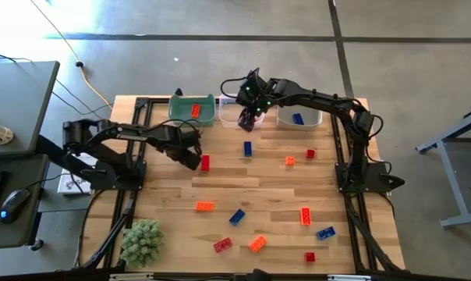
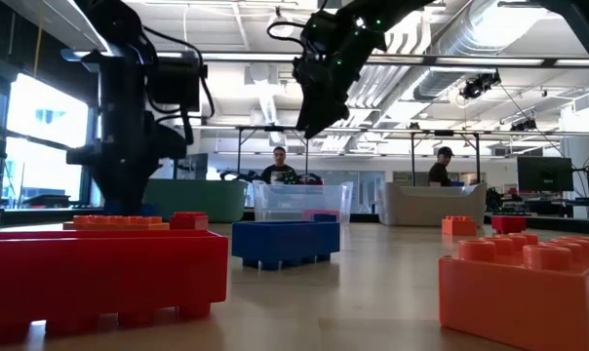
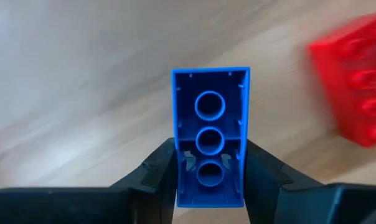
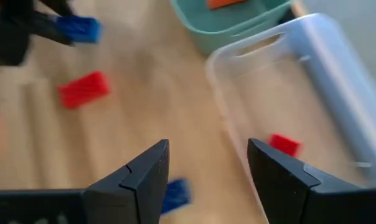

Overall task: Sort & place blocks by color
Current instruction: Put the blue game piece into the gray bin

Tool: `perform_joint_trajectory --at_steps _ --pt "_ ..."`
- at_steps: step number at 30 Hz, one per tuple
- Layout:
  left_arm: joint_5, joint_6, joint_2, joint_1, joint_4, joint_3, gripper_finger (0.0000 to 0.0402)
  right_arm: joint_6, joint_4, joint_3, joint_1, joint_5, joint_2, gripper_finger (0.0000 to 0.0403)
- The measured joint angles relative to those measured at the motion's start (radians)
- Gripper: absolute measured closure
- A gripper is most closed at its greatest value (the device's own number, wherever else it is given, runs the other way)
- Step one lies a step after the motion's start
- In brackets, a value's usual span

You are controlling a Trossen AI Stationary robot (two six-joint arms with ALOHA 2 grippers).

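Note:
My left gripper (image 1: 192, 158) hangs over the table's left middle, shut on a blue block (image 3: 210, 137). That same blue block (image 4: 79, 28) also shows far off in the right wrist view. A red block (image 1: 205, 162) lies on the wood just beside it. My right gripper (image 1: 248, 119) stands open and high over the middle clear bin (image 1: 232, 115), with nothing between its fingers. A red block (image 4: 284, 144) lies in that bin. The green bin (image 1: 193, 109) holds an orange block (image 1: 195, 110). The right grey bin (image 1: 299, 119) holds a blue one (image 1: 298, 119). My left gripper pinches the blue block's two long sides (image 3: 178, 180) between its two fingers, near one end. The fingers point down from above and lie along the block. The block hangs below them, its hollow underside (image 3: 208, 106) turned toward the wrist camera, and seems clear of the table.
Loose blocks lie over the table: blue (image 1: 248, 148), orange (image 1: 290, 161) and red (image 1: 310, 154) in the middle, several more toward the near edge (image 1: 257, 243). A green spiky ball (image 1: 142, 240) sits at the near left corner. Two people (image 2: 279, 166) are in the room beyond.

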Motion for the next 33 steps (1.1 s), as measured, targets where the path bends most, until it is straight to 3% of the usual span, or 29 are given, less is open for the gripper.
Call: perform_joint_trajectory --at_steps 6,10,20,33 --pt "0.022 0.177 -0.059 -0.002 0.054 0.000 0.0288 0.160 0.001 0.000 0.003 -0.179 0.000 0.0199" --pt "0.050 0.302 -0.098 -0.003 0.095 0.001 0.0288 0.301 0.007 0.000 0.018 -0.242 0.000 0.0199" --pt "0.180 0.584 -0.176 -0.024 0.269 0.002 0.0287 0.638 0.051 0.000 0.096 -0.246 0.000 0.0199" --pt "0.158 0.830 -0.192 -0.043 0.386 0.051 0.0287 0.860 0.143 0.000 0.192 -0.245 0.000 0.0199"
